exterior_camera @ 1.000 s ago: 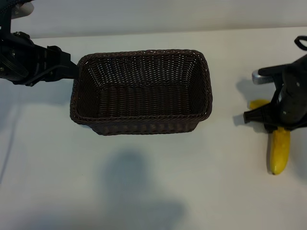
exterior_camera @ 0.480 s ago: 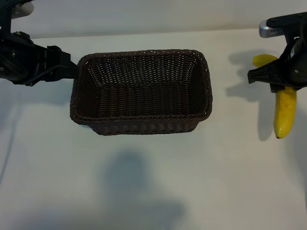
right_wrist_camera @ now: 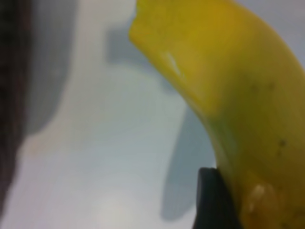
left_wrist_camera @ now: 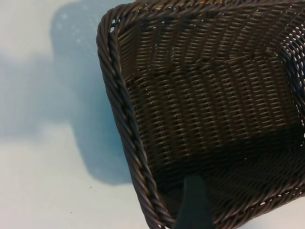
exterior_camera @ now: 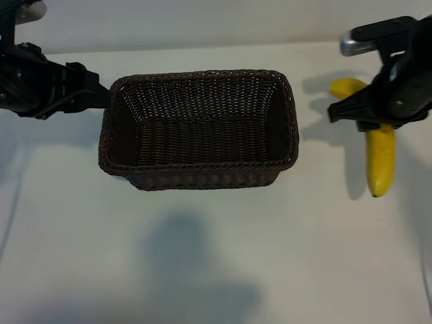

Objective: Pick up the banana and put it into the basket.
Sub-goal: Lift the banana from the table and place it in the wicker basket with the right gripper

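Right gripper (exterior_camera: 368,111) is up off the table with the banana (exterior_camera: 380,162) clamped across its middle, jaws part-way closed around the fruit, one end poking out behind the arm and the longer end hanging toward the camera side. The right wrist view confirms it: yellow peel pressed right against a dark finger (right_wrist_camera: 212,200), white table (exterior_camera: 216,256) well below, shadow cast apart from the fruit, so it is airborne. The banana sits to the right of the basket (exterior_camera: 199,172), near its right rim but not over it yet.

Over on the left, the left gripper (exterior_camera: 94,94) is at the basket's left end wall, jaws standing wide; in the left wrist view one dark finger (left_wrist_camera: 193,202) shows by the rim. Whether it actually presses the wicker or stays clear of it I can't tell.

So the step in hand reads as the carry: pick done, transfer under way. Next move calls for travel leftward until the fruit hangs over the open middle, high enough that the drooping end clears the braided rim, then a lowering and release. The fruit lies across the basket's long side, so a turn of the wrist could help it drop flat inside
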